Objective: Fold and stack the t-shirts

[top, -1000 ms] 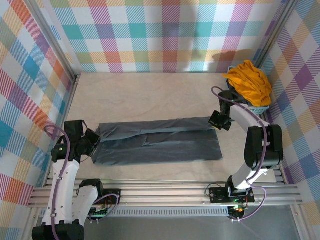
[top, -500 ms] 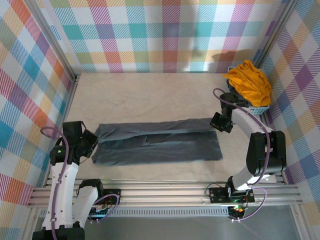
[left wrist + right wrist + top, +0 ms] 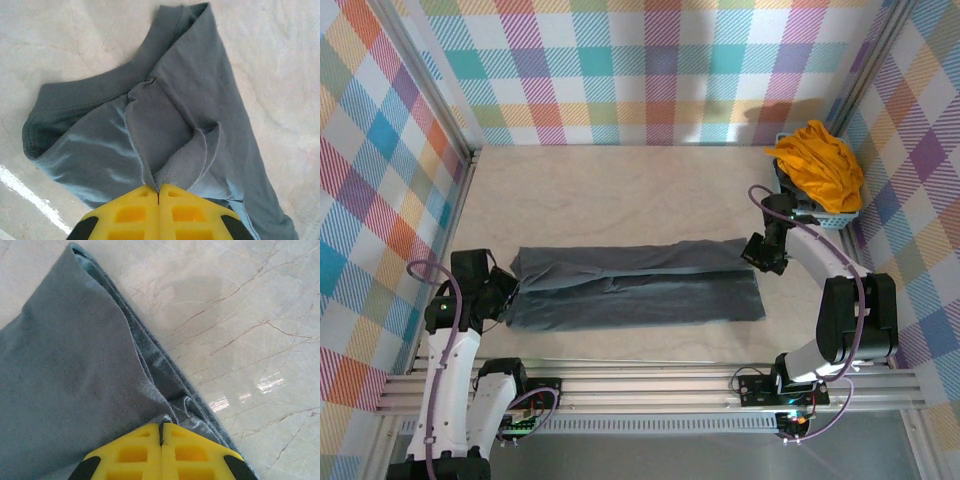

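Drift toward 6 o'clock since a second ago: left gripper (image 3: 503,297) and right gripper (image 3: 758,254), each pinching an end of the grey shirt (image 3: 640,290) mid-tabletop (image 3: 620,190), pull its far flap nearer, so the lengthwise fold advances; yellow shirt (image 3: 817,165) waits at 2 o'clock

The right gripper (image 3: 752,252), pinching the grey t-shirt (image 3: 640,295) at its corner nearest the basket (image 3: 835,219), has slid a little farther from the basket. The left gripper (image 3: 506,300), gripping the shirt's end farthest from the basket, has drawn away likewise. The shirt's folded-over layer has come with them and now covers more of the layer beneath.
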You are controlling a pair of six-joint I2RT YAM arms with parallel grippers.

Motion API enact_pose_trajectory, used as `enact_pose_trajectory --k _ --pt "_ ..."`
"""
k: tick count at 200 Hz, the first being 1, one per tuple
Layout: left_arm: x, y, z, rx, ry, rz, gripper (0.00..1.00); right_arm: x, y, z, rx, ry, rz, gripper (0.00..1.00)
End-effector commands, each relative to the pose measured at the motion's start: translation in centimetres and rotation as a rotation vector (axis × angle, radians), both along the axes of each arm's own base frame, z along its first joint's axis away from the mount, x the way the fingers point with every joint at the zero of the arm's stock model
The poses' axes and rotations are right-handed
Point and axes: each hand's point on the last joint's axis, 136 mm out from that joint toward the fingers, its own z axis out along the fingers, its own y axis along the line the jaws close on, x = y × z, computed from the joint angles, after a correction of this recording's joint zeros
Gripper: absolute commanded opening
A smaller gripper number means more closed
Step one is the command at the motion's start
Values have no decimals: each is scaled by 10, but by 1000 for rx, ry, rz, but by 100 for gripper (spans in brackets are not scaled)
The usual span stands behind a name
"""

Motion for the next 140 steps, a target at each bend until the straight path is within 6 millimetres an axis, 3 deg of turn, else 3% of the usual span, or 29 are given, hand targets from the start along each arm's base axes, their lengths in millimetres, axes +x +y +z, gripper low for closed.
enact_pose_trajectory --k 1,15,35,66,88,119,140 --pt "-1 -3 -10 -32 0 11 0 -4 -1 -8 1 19 -24 7" --pt "0 -6 -17 -49 2 6 0 -5 0 -8 12 22 -28 22" --pt "3 -11 -25 -77 6 -8 0 -3 1 2 19 -10 -34 35" --pt "6 -15 -28 -95 5 -30 0 5 4 21 31 -74 -29 36" --pt "8 -15 -28 -96 1 -34 0 21 11 24 61 -123 -6 39" --pt "11 -17 -27 -104 -2 -42 0 57 18 12 74 -126 54 40" --pt "11 -18 -27 -107 1 -48 0 67 18 -6 60 -52 63 38"
